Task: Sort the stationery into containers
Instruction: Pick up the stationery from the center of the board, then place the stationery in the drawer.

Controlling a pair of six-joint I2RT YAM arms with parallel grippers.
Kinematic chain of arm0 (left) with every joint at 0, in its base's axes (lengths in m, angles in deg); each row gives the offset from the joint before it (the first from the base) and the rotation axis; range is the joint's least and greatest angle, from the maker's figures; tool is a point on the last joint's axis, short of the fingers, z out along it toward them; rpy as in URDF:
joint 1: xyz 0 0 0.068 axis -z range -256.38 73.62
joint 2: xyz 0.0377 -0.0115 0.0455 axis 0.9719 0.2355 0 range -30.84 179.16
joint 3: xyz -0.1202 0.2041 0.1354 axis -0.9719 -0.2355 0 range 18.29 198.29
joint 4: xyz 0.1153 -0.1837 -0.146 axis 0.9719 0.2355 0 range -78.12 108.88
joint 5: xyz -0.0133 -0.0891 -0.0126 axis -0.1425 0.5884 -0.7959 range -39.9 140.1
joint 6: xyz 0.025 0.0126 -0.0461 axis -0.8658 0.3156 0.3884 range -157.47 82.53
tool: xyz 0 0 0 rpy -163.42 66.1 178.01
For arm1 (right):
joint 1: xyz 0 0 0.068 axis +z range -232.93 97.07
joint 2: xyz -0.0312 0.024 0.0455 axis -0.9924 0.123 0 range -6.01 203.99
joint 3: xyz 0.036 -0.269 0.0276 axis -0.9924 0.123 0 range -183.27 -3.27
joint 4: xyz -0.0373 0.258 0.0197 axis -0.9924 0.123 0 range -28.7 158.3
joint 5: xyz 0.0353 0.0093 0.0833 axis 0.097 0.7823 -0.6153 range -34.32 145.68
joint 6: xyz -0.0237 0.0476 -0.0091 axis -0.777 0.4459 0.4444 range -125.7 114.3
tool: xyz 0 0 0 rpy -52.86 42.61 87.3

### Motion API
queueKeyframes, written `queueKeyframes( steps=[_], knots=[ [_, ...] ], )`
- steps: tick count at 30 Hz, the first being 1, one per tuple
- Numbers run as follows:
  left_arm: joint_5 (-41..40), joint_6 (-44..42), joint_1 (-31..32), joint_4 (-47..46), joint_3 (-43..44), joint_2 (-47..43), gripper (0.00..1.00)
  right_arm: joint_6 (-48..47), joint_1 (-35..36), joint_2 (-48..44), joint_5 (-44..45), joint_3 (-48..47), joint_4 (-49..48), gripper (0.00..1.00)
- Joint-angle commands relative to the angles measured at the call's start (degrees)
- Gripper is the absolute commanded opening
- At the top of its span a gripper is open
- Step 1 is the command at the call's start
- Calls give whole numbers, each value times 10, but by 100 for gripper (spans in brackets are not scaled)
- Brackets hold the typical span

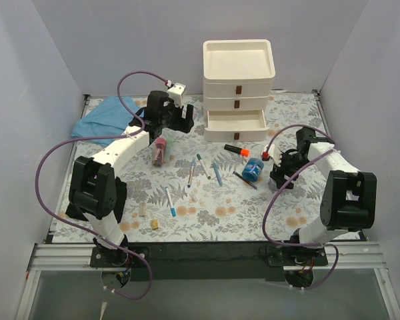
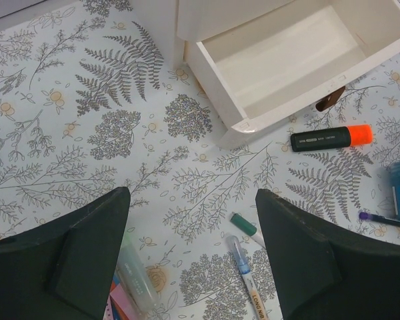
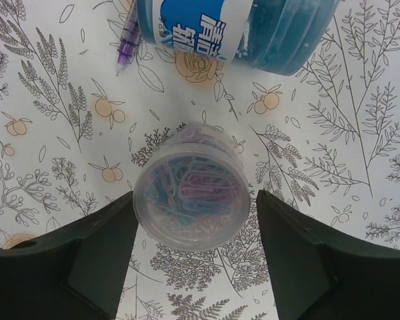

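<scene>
The containers, a cream three-drawer unit (image 1: 239, 87), stand at the back with the bottom drawer (image 2: 300, 60) pulled out and bare inside. My left gripper (image 2: 192, 200) hangs open over the mat in front of it, holding nothing. A pink tube (image 2: 130, 277), a green-capped pen (image 2: 243, 225) and a blue-capped pen (image 2: 243, 260) lie below it. A black marker with an orange cap (image 2: 330, 137) lies near the drawer. My right gripper (image 3: 195, 197) is open and straddles a clear round tub of paper clips (image 3: 191, 200), with a gap at the right finger. The blue jar (image 3: 240, 27) lies just beyond.
A light-blue cloth (image 1: 103, 119) is bunched at the back left. More pens (image 1: 170, 200) and two small tan blocks (image 1: 155, 224) lie on the near left of the floral mat. A purple pen (image 3: 129, 37) rests beside the blue jar. White walls enclose the table.
</scene>
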Motion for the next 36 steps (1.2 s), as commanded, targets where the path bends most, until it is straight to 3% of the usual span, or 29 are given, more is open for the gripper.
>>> queueKeyframes(
  steps=[1,11,19,28,36],
  knots=[
    [0,4,-4,-7,19,-2,77,22,2,-19,-8,-43,-7,75],
    [31,17,-38,-15,25,-11,77,77,4,-86,-14,-160,11,63],
    [56,2,-67,-15,29,-22,77,204,50,58,-35,-354,2,57],
    [53,5,-80,-15,22,-33,77,288,95,247,-40,-601,-4,61],
    [42,15,-82,-13,32,-19,77,271,104,313,-24,-628,-2,62]
  ],
)
